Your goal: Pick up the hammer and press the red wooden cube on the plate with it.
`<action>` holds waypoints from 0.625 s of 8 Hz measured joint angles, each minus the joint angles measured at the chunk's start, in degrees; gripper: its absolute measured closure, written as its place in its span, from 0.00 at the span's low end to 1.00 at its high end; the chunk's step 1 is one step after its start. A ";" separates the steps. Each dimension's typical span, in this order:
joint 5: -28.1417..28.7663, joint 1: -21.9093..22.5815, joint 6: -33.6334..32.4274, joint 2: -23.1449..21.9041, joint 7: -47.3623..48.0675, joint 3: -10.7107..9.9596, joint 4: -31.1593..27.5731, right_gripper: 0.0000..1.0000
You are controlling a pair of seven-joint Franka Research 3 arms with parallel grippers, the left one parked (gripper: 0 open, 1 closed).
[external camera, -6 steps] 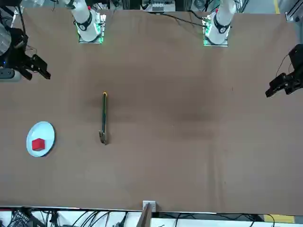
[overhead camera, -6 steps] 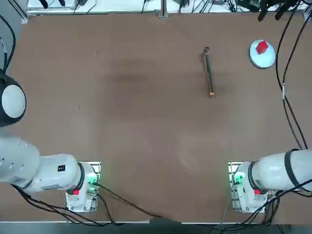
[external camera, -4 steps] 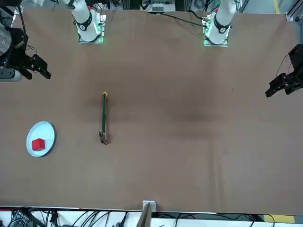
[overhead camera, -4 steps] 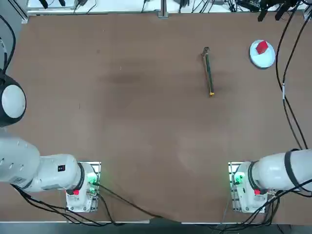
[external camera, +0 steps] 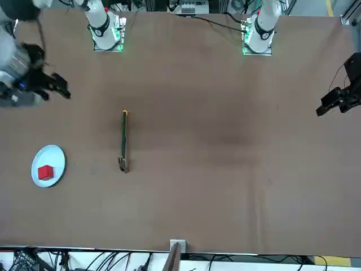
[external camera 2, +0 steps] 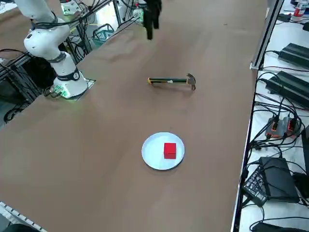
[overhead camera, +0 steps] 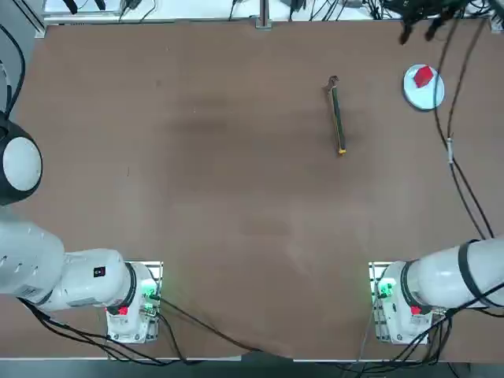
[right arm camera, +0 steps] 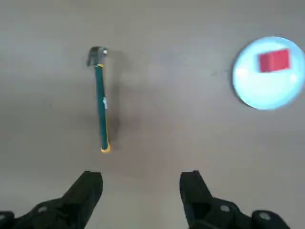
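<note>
The hammer [overhead camera: 337, 116] [external camera: 123, 141] [external camera 2: 170, 81] [right arm camera: 101, 102] lies flat on the brown table, dark head toward the far edge, orange tip toward the robot. To its right sits the pale plate [overhead camera: 430, 98] [external camera: 57, 156] [external camera 2: 152, 155] [right arm camera: 267, 93] with the red wooden cube [overhead camera: 424, 76] [external camera: 45, 172] [external camera 2: 169, 150] [right arm camera: 274, 61] on it. My right gripper [overhead camera: 417, 35] [external camera: 57, 94] [external camera 2: 150, 30] [right arm camera: 141, 188] hangs open and empty, high above the table's far right area, apart from both hammer and plate.
The right arm's base [overhead camera: 402, 303] is bolted near the table's near edge. A black cable [overhead camera: 455, 150] trails from the arm over the right side of the table. Power strips and cables [external camera 2: 285, 125] lie off the table beyond its far edge.
My right gripper has shifted from above the table's right edge toward the hammer, still open. Hammer, plate and cube have not moved.
</note>
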 joint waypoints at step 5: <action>1.34 7.56 31.53 12.29 11.35 0.28 -12.68 0.00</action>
